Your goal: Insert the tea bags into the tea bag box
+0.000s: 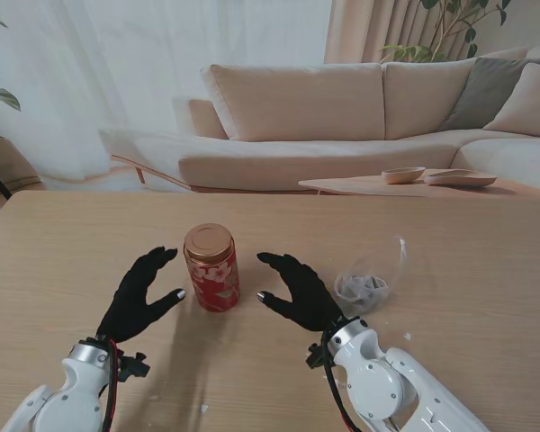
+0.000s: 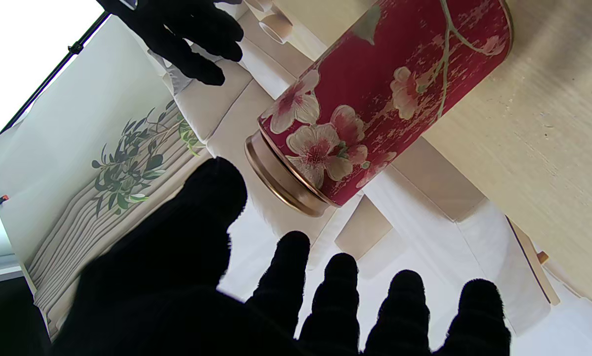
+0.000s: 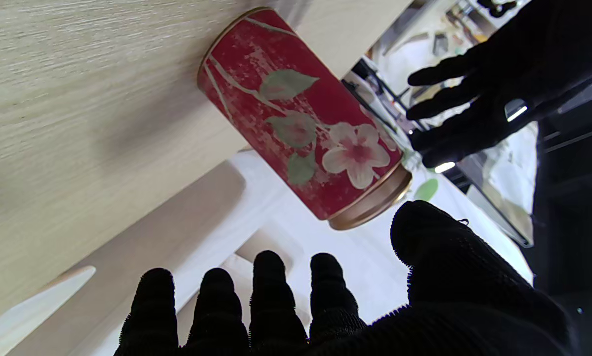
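From the stand's view, a red tea bag box (image 1: 211, 267), a round tin with a floral print and a copper-coloured lid seated on top, stands upright near the middle of the wooden tabletop (image 1: 63, 243). The left robot hand (image 1: 137, 298) sits to the left of the tin, fingers spread and holding nothing, its thumb tip near the tin's wall but apart from it. The right robot hand (image 1: 297, 291) sits to the right, likewise spread and empty, its thumb tip just beside the tin with a gap showing. Farther right lies a clear plastic container (image 1: 367, 283) with small pale items inside; whether these are the tea bags cannot be told. Beyond the tabletop stand a beige sofa (image 1: 342, 117) and a low side table with two shallow bowls (image 1: 436, 176).

In the left wrist view, the tea bag box (image 2: 375, 94) fills the middle, its white and pink blossoms clear, its lid on. The left robot hand's fingers (image 2: 288, 277) are apart and touch nothing. The right robot hand (image 2: 187, 34) shows beyond the tin.

In the right wrist view, the tea bag box (image 3: 301, 128) stands on the tabletop (image 3: 78, 99), with the right robot hand's fingers (image 3: 271, 296) splayed and clear of it. The left robot hand (image 3: 479, 104) is open on the tin's far side.
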Controlling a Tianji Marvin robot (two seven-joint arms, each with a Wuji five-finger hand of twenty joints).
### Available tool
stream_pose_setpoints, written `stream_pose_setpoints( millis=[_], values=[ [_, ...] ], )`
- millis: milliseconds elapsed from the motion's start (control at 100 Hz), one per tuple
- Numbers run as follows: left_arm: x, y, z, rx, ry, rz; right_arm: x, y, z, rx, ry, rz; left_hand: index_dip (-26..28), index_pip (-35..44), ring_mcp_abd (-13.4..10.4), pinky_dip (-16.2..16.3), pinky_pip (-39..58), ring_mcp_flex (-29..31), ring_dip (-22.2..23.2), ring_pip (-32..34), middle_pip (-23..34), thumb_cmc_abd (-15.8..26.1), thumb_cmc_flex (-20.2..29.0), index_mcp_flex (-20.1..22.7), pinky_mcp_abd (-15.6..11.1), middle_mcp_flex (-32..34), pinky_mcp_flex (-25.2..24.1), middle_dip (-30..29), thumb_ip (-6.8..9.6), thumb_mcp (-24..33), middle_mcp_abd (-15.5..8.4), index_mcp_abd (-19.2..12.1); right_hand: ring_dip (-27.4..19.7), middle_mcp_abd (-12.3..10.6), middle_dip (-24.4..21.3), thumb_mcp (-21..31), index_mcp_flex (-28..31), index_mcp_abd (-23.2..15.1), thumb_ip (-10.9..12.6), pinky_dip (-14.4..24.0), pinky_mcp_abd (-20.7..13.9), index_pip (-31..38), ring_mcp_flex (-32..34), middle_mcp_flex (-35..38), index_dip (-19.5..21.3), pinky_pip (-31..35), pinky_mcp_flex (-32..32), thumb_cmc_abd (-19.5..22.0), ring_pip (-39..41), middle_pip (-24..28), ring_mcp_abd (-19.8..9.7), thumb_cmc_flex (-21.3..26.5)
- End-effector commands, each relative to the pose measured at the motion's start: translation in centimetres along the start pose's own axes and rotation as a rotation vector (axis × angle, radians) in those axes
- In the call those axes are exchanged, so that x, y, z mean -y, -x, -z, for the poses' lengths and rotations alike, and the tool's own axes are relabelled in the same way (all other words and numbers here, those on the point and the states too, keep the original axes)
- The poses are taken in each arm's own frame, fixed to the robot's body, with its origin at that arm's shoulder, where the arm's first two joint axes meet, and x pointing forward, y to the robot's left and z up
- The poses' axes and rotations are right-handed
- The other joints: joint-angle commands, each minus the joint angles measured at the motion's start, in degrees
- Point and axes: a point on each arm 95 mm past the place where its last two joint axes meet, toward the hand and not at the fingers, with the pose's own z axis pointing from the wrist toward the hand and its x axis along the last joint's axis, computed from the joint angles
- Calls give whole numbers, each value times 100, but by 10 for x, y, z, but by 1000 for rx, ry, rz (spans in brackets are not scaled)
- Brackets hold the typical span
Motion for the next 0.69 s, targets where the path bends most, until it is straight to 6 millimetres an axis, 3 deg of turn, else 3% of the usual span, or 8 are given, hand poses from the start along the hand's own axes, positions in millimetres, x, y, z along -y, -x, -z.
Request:
stream_pose_setpoints(
  millis=[0,120,310,490,680],
  values=[
    [-9,0,3,4,17,14,4,-3,-1,-9,-13,-22,-73,25,-127,-72,-275,-96,-66,-116,-174,178,-70,-214,-16,-145,-6,-55,174,-121,-50,-24,-84,-282,-52,-176,-58,-280,164,-127,-276,-184,-169,-155,-9,-240,-117,288,-129,-208,-264,-227],
    [-15,2,2,13,28,32,3,-2,-2,-15,-7,-46,-162,-20,-199,-323,-380,-80,-306,-206,-239,229,-121,-264,-87,-206,33,-271,185,-189,-94,-44,-83,-308,-64,-456,-9,-316,172,-303,-297,-403,-175,-151,129,-421,-36,408,-179,-245,-270,-220],
    [-21,7,-1,23,40,-2,3,2,-3,-10,8,-89,-305,-80,-436,-1350,-759,-85,-1293,-404,-320,351,-223,-350,-332,-351,174,-609,187,-447,-280,-79,-83,-337,-94,-884,96,-379,195,-377,-294,-910,-196,-155,367,-507,-8,685,-201,-319,-288,-226],
    [-24,7,-4,28,40,-5,2,5,-3,-2,8,-96,-314,-73,-458,-1480,-749,-93,-1368,-395,-210,369,-209,-326,-363,-422,177,-621,189,-468,-313,-122,-81,-332,-101,-924,86,-398,200,-380,-289,-933,-207,-167,430,-513,-8,701,-210,-337,-275,-205],
    [-24,3,-3,18,51,6,0,5,-4,-3,14,-99,-310,-61,-458,-1531,-744,-93,-1384,-392,-188,372,-199,-298,-360,-403,175,-663,192,-466,-309,-134,-69,-335,-107,-1023,123,-385,215,-383,-286,-1068,-211,-158,225,-522,-5,731,-217,-351,-274,-142]
  ],
)
